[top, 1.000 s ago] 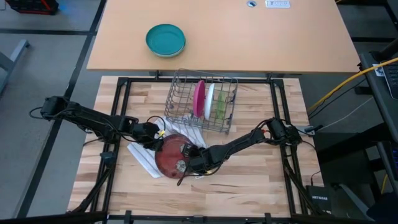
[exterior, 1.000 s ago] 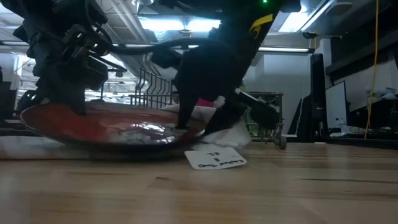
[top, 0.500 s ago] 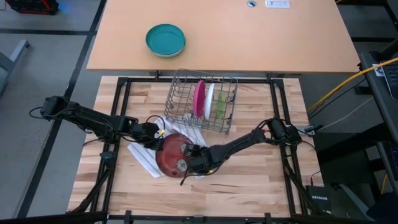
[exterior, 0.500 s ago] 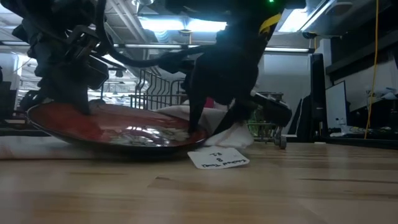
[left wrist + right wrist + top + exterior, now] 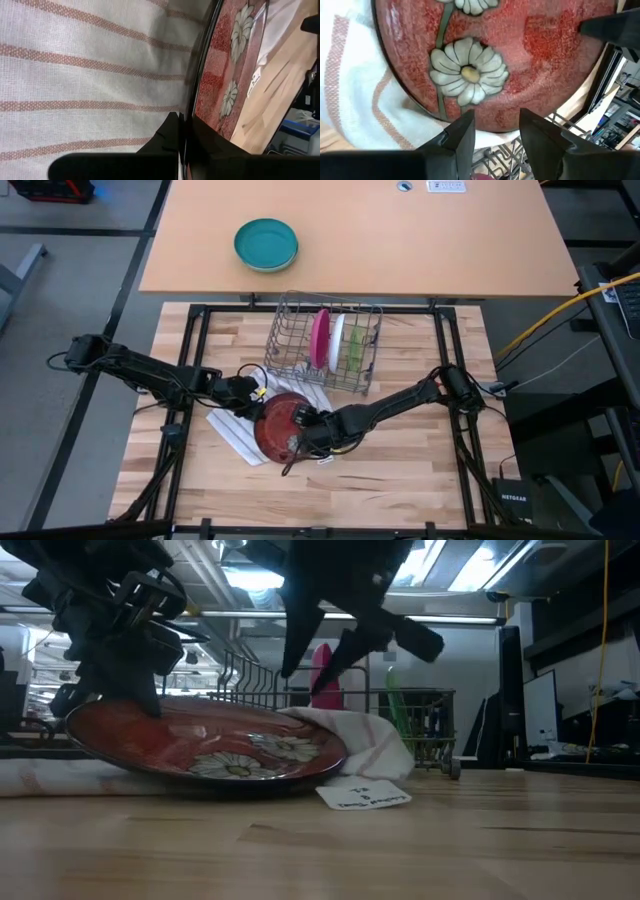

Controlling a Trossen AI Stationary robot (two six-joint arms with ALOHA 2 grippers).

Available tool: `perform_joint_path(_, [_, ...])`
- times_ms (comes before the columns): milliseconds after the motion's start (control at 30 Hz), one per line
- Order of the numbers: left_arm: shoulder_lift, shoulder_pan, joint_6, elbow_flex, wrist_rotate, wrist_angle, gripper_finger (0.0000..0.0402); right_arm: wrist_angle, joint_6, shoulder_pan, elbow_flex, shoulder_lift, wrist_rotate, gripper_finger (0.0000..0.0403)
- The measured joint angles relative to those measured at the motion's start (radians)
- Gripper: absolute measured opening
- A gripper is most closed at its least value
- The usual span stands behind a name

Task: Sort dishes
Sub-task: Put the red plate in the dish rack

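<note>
The dark red plate (image 5: 280, 425) with daisy print lies on the white striped cloth (image 5: 232, 436), its left rim a little higher in the low view (image 5: 210, 745). My left gripper (image 5: 254, 402) is shut on its rim. My right gripper (image 5: 305, 430) is open and empty; it hangs above the plate's right part (image 5: 340, 640) without touching it, and its wrist view shows the plate (image 5: 485, 65) between the spread fingers. The magenta-pink plate (image 5: 319, 338) and the pale green plate (image 5: 338, 340) stand on edge in the wire rack (image 5: 290, 315). My left gripper pinches the dark red plate's rim (image 5: 192, 107) on its far left side between its two fingers, one on the flowered top and one on the underside next to the cloth. The fingers come steeply down from the table's left. The plate's right part rests on the cloth.
A teal bowl (image 5: 266, 244) sits on the far tabletop. A small white paper tag (image 5: 362, 797) lies on the wood just right of the plate. The wire rack stands close behind the plate. Bare wood lies near and to the right.
My right gripper has risen off the dark red plate's right rim and now hangs above it. The plate has shifted slightly toward the table's right on the cloth, its left rim still held by my left gripper.
</note>
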Motion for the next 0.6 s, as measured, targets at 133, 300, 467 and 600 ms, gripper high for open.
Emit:
perform_joint_path(133, [-0.014,-0.001,0.001,0.000,-0.001,0.005,0.0000,-0.033,0.000,0.000,0.051,0.000,0.000,0.0154])
perform_joint_path(300, [-0.058,-0.001,0.028,0.001,-0.001,0.051,0.0000,-0.093,-0.004,-0.007,0.111,-0.001,0.009,0.0154])
perform_joint_path(467, [-0.118,-0.001,0.053,0.003,-0.003,0.058,0.0000,-0.156,-0.006,-0.021,0.185,-0.001,0.078,0.0154])
perform_joint_path(600, [-0.167,-0.002,0.055,0.003,-0.007,0.054,0.0000,-0.226,-0.032,-0.036,0.258,0.001,0.116,0.0154])
